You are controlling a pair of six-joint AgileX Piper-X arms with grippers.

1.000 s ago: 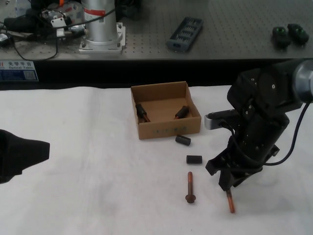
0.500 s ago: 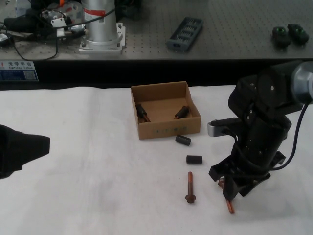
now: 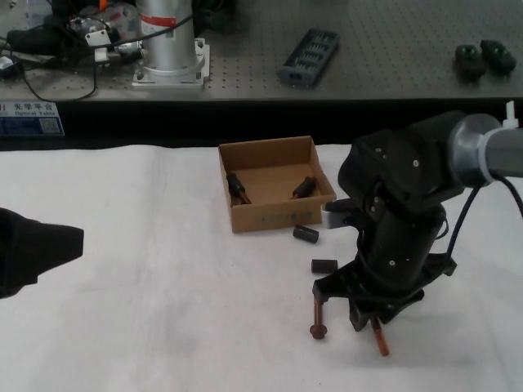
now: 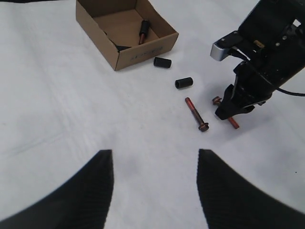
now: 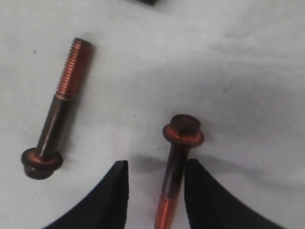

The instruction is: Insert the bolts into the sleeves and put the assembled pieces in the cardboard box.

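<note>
While hovering over the white cloth (image 3: pixel 147 310), left gripper (image 4: pixel 155 186) wide open, empty | right gripper (image 5: pixel 156 171) partly open, astride a bolt (image 5: pixel 183 132) lying flat, shank between the fingers (image 5: pixel 108 202), not clamped | second bolt (image 3: pixel 317 312) just beside | sleeve (image 3: pixel 324 265) near | another sleeve (image 3: pixel 306 233) farther, by the cardboard box (image 3: pixel 282 217) front | two assembled pieces (image 3: pixel 237 188) inside.
</note>
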